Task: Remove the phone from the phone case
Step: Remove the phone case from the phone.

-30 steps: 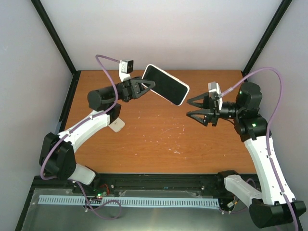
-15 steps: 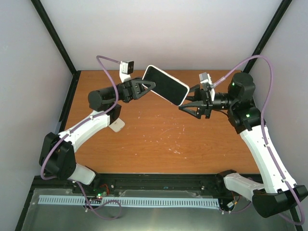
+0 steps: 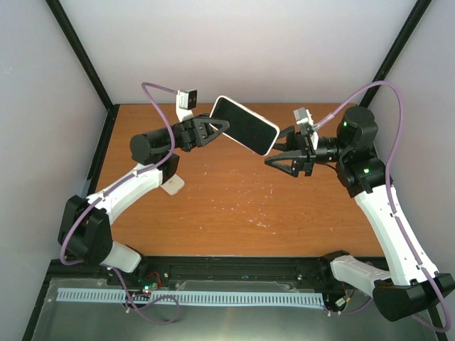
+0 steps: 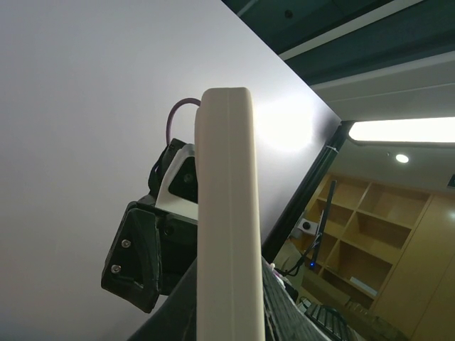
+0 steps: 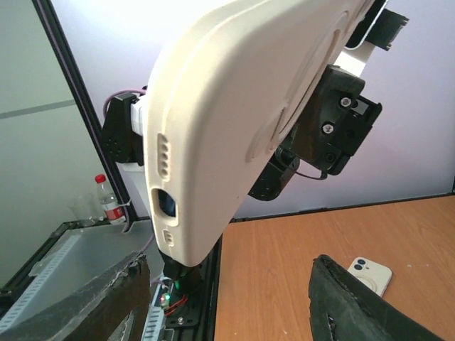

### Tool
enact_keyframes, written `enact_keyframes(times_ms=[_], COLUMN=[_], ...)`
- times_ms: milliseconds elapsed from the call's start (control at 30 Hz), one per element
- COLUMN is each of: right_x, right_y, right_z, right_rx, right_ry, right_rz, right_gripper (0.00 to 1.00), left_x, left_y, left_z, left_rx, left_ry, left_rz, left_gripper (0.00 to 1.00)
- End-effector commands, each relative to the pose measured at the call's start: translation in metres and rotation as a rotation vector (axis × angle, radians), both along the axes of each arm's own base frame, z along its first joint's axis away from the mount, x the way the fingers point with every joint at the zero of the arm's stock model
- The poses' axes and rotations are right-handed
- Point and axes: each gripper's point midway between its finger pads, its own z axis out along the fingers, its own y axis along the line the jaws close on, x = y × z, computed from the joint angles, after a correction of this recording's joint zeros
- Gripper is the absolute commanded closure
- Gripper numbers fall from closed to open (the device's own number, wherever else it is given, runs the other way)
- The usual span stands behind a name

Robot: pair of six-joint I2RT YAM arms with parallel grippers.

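The phone [image 3: 245,126], dark screen up in a cream case, is held tilted in the air above the table. My left gripper [image 3: 219,128] is shut on its left end. In the left wrist view the case's cream side edge [image 4: 226,213] runs upright between the jaws. My right gripper [image 3: 281,153] is open just below and right of the phone's lower right end, without touching it. In the right wrist view the case's cream back [image 5: 249,121] and its port cut-outs fill the top, above and between the open fingers [image 5: 362,305].
A small white phone-shaped object with two camera lenses [image 3: 171,184] lies on the wooden table [image 3: 242,206] by the left arm; it also shows in the right wrist view [image 5: 370,274]. Black frame posts stand at the back corners.
My right gripper has moved left and slightly up toward the phone's lower right end, mostly in the first half second. The left gripper and phone have stayed put.
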Motion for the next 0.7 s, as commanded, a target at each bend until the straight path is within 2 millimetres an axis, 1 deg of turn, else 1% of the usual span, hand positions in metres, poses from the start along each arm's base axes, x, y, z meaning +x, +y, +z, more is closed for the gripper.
enact_keyframes(times_ms=[0,267,367,500,600,667], right_x=[-0.017,-0.007,0.005,0.016,0.017,0.017], right_y=[-0.001,0.001,0.002,0.003,0.003,0.002], right_z=[0.012,0.016,0.018,0.013,0.009,0.006], right_rx=[0.013,0.024,0.026,0.019,0.009,0.002], right_ry=[-0.054,-0.005,0.03,0.049,0.037,0.023], right_rz=[0.055,0.02,-0.037,-0.07,-0.077,-0.086], right_gripper=[0.39,0.4,0.43,0.47,0.48,0.52], left_x=[-0.006,-0.006,-0.007,-0.009,-0.01,-0.01], left_y=[0.008,0.008,0.009,0.009,0.011,0.011], left_z=[0.017,0.014,0.015,0.016,0.017,0.017], left_rx=[-0.066,-0.062,-0.064,-0.063,-0.068,-0.069], left_ry=[-0.047,-0.041,-0.044,-0.047,-0.042,-0.033], left_rz=[0.021,0.02,0.019,0.017,0.017,0.008], left_gripper=[1.0,1.0,1.0,1.0,0.99,1.0])
